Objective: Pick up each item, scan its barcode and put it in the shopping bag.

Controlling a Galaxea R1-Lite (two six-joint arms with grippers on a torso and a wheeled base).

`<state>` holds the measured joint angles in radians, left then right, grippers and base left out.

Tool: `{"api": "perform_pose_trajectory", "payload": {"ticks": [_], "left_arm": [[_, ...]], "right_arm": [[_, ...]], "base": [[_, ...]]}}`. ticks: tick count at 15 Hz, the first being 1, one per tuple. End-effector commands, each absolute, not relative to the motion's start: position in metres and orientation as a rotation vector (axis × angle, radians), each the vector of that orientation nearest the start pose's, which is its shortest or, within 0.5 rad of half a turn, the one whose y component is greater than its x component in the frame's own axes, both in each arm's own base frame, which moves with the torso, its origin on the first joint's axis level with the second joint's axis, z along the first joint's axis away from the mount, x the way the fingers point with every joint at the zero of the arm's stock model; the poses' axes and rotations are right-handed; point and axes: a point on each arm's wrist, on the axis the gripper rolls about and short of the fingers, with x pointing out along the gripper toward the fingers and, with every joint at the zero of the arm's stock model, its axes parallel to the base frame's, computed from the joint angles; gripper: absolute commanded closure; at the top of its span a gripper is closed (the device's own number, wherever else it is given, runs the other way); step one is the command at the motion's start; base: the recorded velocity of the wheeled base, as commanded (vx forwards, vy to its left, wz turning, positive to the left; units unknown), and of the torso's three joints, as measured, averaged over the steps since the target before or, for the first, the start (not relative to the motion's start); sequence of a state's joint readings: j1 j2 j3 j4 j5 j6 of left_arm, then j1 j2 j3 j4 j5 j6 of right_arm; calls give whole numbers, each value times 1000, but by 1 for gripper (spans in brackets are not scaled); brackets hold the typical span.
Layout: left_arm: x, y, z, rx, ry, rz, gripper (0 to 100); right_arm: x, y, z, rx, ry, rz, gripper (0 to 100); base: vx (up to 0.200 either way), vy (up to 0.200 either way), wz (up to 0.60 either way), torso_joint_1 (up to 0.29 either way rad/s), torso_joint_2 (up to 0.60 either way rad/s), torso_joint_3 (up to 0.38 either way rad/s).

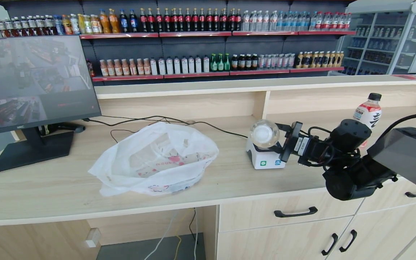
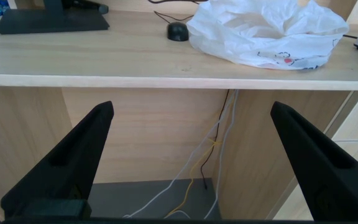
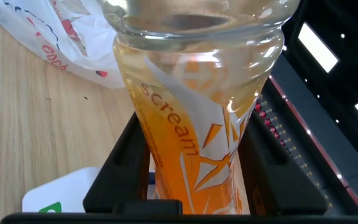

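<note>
Shop desk [image 1: 49, 187], holding bottle [image 1: 264, 134] over scanner [image 1: 265, 160].
Clamping it between right jaws, scanner just beyond; holding left jaws wide apart.

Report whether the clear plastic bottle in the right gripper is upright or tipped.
Tipped. The clear plastic bottle lies sideways in the right gripper, its white cap showing, over the white scanner box.

Right gripper [image 1: 280, 139] outstretched, tight around a bottle [image 1: 264, 134]; left gripper [image 2: 191, 112] apparently low, jaws wide apart.
</note>
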<state>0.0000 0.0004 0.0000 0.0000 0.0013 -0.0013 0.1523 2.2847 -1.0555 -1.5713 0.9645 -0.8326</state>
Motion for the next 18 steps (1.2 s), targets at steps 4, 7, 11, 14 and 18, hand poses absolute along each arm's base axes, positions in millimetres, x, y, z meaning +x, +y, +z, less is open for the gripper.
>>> {"api": "perform_pose_trajectory", "payload": {"ticks": [4, 7, 11, 14, 18], "left_arm": [[-23, 0, 75, -2, 0, 2, 0], [-23, 0, 75, -2, 0, 2, 0], [-23, 0, 75, -2, 0, 2, 0], [-23, 0, 75, -2, 0, 2, 0], [-23, 0, 75, -2, 0, 2, 0]], "right_arm": [[406, 81, 118, -877, -776, 910, 100], [406, 81, 118, -874, -775, 911, 100], [407, 81, 122, -871, -780, 901, 100], [402, 81, 135, -830, -768, 880, 100], [385, 94, 164, -741, -755, 803, 100]], "base": [[0, 0, 0, 0, 0, 0], [0, 0, 0, 0, 0, 0], [0, 0, 0, 0, 0, 0], [0, 0, 0, 0, 0, 0], [0, 0, 0, 0, 0, 0]]}}
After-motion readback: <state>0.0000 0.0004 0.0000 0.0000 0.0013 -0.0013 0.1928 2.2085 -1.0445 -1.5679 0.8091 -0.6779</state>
